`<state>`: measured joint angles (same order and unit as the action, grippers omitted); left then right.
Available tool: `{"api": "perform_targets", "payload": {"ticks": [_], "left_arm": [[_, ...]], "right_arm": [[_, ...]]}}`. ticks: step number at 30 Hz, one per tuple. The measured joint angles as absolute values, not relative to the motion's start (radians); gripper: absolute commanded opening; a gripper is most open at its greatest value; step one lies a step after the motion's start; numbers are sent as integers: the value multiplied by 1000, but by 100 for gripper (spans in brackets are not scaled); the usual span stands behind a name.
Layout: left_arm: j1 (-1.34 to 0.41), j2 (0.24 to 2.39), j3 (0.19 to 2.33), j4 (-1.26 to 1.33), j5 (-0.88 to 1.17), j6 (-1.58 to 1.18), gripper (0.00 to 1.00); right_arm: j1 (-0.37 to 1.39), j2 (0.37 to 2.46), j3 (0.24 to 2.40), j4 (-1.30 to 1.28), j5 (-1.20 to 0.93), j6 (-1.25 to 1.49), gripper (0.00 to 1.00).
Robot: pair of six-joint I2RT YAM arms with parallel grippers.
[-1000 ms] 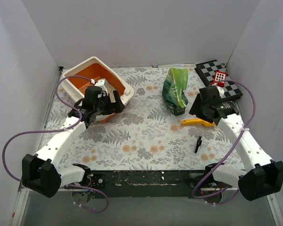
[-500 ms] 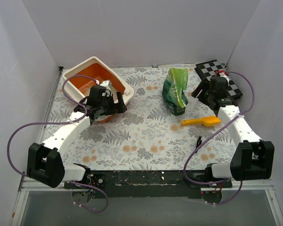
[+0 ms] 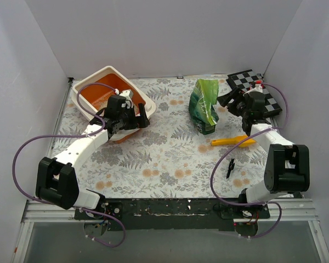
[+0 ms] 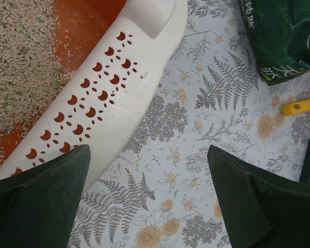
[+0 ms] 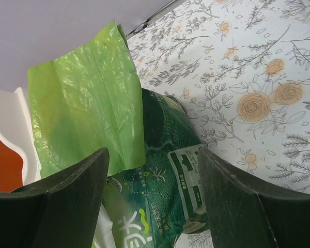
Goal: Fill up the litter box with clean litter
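Observation:
The litter box (image 3: 101, 78) stands at the back left, cream rim around an orange basin. Pale granules of clean litter (image 4: 20, 62) lie in the basin in the left wrist view, next to the perforated rim (image 4: 119, 88). My left gripper (image 3: 141, 115) is open and empty, over the mat just right of the box's near right rim (image 4: 150, 196). My right gripper (image 3: 225, 102) is open, pointing at the glossy green bag (image 3: 204, 107) from its right. In the right wrist view the bag (image 5: 165, 155) fills the space beyond my open jaws (image 5: 152, 196), not touched.
A yellow scoop (image 3: 233, 141) lies on the floral mat right of centre, also in the left wrist view (image 4: 299, 106). A small black object (image 3: 230, 167) lies nearer the front. A checkerboard (image 3: 266, 98) sits at the back right. White walls enclose three sides.
My right arm swung from above the scoop to the back and turned toward the bag. My left gripper barely moved, staying by the litter box's near right rim.

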<state>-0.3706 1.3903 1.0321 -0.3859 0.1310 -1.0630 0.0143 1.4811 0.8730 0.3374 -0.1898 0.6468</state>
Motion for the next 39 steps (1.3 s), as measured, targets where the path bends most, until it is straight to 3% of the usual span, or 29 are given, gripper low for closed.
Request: {"api": "perform_targets", "payload": {"ticks": [12, 20, 25, 29, 30, 31, 32, 39], "left_arm": [[-371, 1398, 1043, -394, 173, -1053, 98], [-371, 1398, 1044, -397, 201, -1055, 98], [-371, 1398, 1045, -399, 210, -1055, 98], [-371, 1398, 1045, -399, 213, -1055, 98], [-371, 1398, 1045, -399, 214, -1055, 98], [-371, 1398, 1045, -399, 215, -1055, 98], [-371, 1398, 1045, -399, 215, -1055, 98], [-371, 1396, 1053, -421, 214, -1054, 98]], "right_arm": [[13, 1681, 874, 628, -303, 759, 73], [13, 1787, 876, 810, -393, 840, 63], [13, 1804, 876, 940, -445, 884, 51], [13, 1831, 876, 1040, -485, 926, 30], [13, 1839, 876, 1060, -498, 938, 22], [13, 1847, 876, 1077, -510, 949, 6], [13, 1853, 876, 1094, -524, 957, 1], [11, 1856, 890, 1155, -606, 987, 1]]}}
